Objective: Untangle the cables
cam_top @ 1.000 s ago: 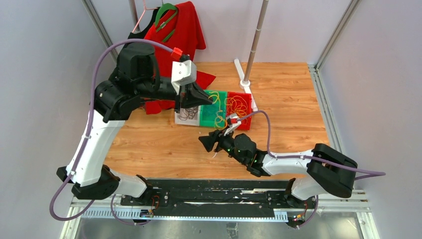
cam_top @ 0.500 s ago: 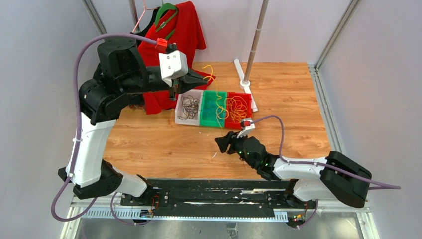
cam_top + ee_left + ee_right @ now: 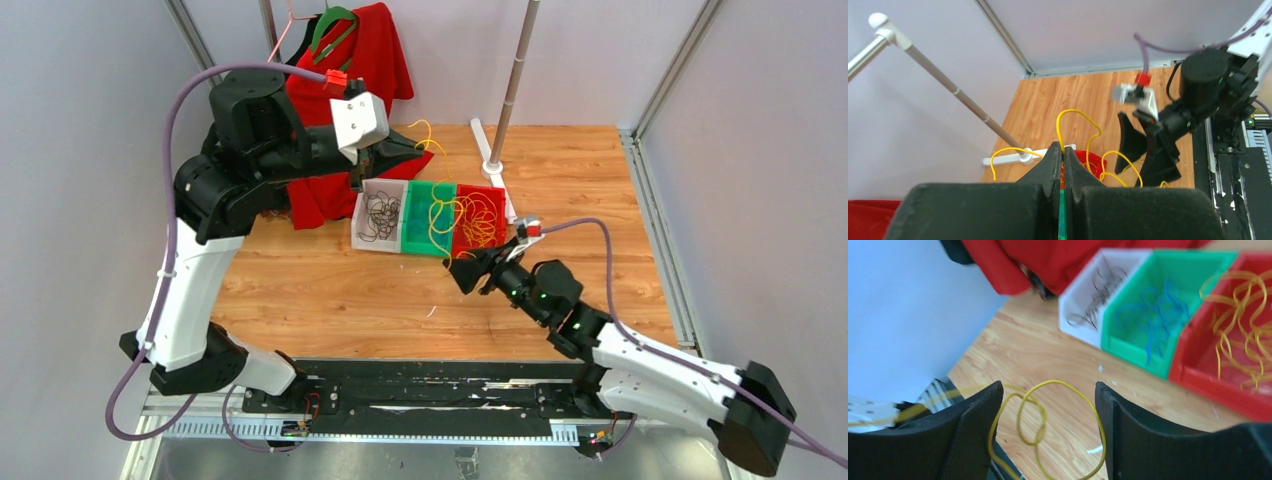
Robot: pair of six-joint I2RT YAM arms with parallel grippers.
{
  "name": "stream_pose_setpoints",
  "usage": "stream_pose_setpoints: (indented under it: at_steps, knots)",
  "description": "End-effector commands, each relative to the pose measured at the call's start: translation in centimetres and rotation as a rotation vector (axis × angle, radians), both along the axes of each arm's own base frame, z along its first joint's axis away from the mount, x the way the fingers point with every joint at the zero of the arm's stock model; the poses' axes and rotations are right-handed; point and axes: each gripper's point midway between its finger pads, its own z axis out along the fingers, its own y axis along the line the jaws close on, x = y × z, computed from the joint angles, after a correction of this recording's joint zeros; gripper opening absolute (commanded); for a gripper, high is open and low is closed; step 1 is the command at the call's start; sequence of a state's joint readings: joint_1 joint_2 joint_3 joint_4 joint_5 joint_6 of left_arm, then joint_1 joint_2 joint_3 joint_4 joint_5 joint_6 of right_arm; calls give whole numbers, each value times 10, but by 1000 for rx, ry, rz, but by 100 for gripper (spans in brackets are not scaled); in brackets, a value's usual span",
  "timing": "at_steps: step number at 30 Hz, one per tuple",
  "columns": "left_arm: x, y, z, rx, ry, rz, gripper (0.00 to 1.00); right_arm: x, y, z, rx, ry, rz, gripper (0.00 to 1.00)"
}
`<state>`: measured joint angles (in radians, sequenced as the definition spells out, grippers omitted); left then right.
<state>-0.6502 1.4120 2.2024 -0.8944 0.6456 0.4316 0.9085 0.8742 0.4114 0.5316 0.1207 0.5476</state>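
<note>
My left gripper (image 3: pixel 416 150) is raised over the back of the table, behind the bins, and is shut on a yellow cable (image 3: pixel 437 210). That cable trails down across the green bin towards my right gripper (image 3: pixel 468 270). In the left wrist view the fingertips (image 3: pixel 1054 152) pinch the strand (image 3: pixel 1059 136). My right gripper (image 3: pixel 1048 387) is open just in front of the red bin, and knotted loops of the yellow cable (image 3: pixel 1058 382) hang between its fingers. Dark cables (image 3: pixel 378 215) lie in the white bin, blue cables (image 3: pixel 1158 315) in the green bin, and more yellow cables (image 3: pixel 480 215) in the red bin.
The white bin (image 3: pixel 356 228), green bin (image 3: pixel 412 243) and red bin (image 3: pixel 497 195) stand side by side mid-table. A red garment (image 3: pixel 350 70) on a green hanger (image 3: pixel 335 25) hangs at the back left. A white pole stand (image 3: pixel 492 160) rises behind the bins.
My left gripper lifted the yellow cable out of the bins, up and back. My right arm swung right and towards the red bin, and its jaws spread wider.
</note>
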Motion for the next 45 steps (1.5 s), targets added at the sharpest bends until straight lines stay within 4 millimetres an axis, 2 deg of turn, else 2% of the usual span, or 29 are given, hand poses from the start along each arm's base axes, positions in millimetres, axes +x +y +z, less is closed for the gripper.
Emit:
stream_pose_setpoints:
  at_steps: [1,4,8,12,14,19,23,29,36,41,45]
  knots:
    - [21,-13,-9,3,39,18,0,5,-25,60,-38,-131,-30,70]
    - [37,-28,-14,1,45,27,0,28,-60,82,-46,-152,-195,72]
    - [65,-56,-26,16,49,46,0,57,-103,76,-127,-98,-412,73]
    - [104,-75,-37,23,39,114,0,65,-133,64,-148,-78,-549,73]
    - [123,-82,-42,16,18,154,0,64,-142,57,-156,-73,-581,73]
    - [145,-95,-39,-33,-29,178,0,66,-169,38,-186,-35,-697,72]
    - [157,-102,-44,-45,-60,186,0,68,-175,23,-194,2,-719,72]
    - [176,-111,-65,-14,-101,207,0,70,-179,11,-199,35,-726,71]
    - [186,-119,-59,-57,-144,205,0,70,-185,6,-190,54,-740,71]
    - [195,-123,-82,-7,-121,216,0,71,-185,6,-186,59,-739,70]
    - [202,-124,-112,46,-98,228,0,71,-189,7,-186,60,-750,70]
